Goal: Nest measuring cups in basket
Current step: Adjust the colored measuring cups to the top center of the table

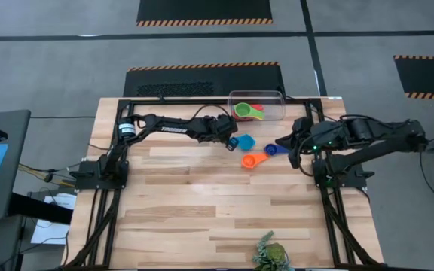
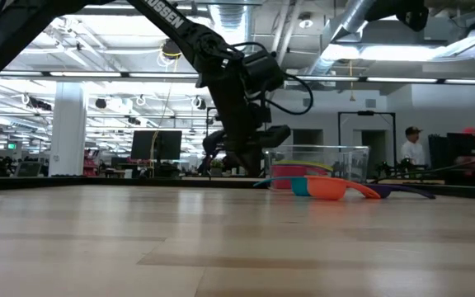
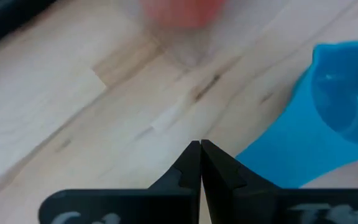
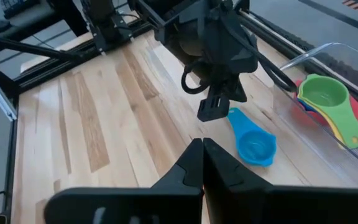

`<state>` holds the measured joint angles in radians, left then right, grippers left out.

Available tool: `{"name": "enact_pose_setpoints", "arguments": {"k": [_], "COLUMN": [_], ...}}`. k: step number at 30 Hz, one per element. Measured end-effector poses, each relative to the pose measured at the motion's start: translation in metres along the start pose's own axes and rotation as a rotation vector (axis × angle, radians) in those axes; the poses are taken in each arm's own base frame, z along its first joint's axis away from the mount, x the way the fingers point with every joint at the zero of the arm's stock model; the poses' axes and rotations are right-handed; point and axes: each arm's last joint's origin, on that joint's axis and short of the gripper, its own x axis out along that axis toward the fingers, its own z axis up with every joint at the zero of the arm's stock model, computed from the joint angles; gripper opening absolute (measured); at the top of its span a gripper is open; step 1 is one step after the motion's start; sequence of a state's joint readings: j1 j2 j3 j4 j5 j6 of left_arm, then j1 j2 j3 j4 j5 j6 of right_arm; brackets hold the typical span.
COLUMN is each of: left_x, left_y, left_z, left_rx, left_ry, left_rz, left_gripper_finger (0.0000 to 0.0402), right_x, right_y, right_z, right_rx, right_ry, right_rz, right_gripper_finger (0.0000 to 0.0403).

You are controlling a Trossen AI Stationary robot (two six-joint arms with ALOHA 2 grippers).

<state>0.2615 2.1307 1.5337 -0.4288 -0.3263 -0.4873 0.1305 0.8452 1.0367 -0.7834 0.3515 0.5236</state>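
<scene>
Clear basket (image 1: 256,105) holding nested green measuring cup (image 1: 242,111), red beneath

Seven measuring cups (image 1: 247,141), one basket (image 1: 277,96), one plant (image 1: 271,254).

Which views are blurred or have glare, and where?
Left wrist view: the red shape at the far edge is out of focus, while the light blue measuring cup is fairly sharp. Low view: bright ceiling lights glare behind the basket.

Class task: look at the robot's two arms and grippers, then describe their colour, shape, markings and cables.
Both arms are black and jointed. The left arm bears white lettering along one link, and black cables loop beside the left gripper. The right arm shows a small green light. Each gripper ends in two flat black fingers.
</scene>
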Motion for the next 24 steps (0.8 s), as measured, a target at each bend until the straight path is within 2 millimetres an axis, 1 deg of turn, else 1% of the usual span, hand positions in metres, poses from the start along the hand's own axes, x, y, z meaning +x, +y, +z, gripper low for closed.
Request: {"name": "enact_pose_setpoints", "arguments": {"k": [7, 9, 11, 13, 15, 20, 22, 24], "left_x": [0.000, 0.007, 0.016, 0.025, 0.028, 0.029, 0.027, 0.026], "left_y": [0.001, 0.000, 0.001, -0.002, -0.004, -0.006, -0.007, -0.011], "left_z": [0.001, -0.001, -0.006, -0.007, -0.011, -0.012, -0.011, -0.011], "left_rx": [0.014, 0.022, 0.031, 0.014, 0.008, 0.006, -0.001, -0.010], "left_ry": [-0.023, -0.035, -0.008, -0.006, 0.015, 0.019, 0.042, 0.079], "left_rz": [0.042, 0.055, 0.064, 0.018, 0.013, -0.012, -0.064, -0.159], "left_gripper_finger": [0.0000, 0.0000, 0.0000, 0.0000, 0.0000, 0.0000, 0.0000, 0.0000], "right_x": [0.003, 0.004, 0.006, 0.006, 0.007, 0.007, 0.007, 0.007], "right_y": [0.002, 0.002, 0.003, 0.003, 0.004, 0.006, 0.008, 0.009], "right_z": [0.000, 0.001, 0.001, 0.000, 0.001, 0.000, -0.001, -0.002], "right_rx": [-0.001, -0.001, -0.002, -0.003, -0.003, -0.011, -0.018, -0.021], "right_ry": [0.003, 0.001, 0.005, 0.008, 0.007, 0.015, 0.022, 0.023], "right_rz": [-0.002, -0.001, -0.003, -0.004, -0.001, 0.015, 0.019, 0.024], "right_gripper_finger": [0.0022, 0.0023, 0.0022, 0.0020, 0.0017, 0.0018, 0.0021, 0.0022]}}
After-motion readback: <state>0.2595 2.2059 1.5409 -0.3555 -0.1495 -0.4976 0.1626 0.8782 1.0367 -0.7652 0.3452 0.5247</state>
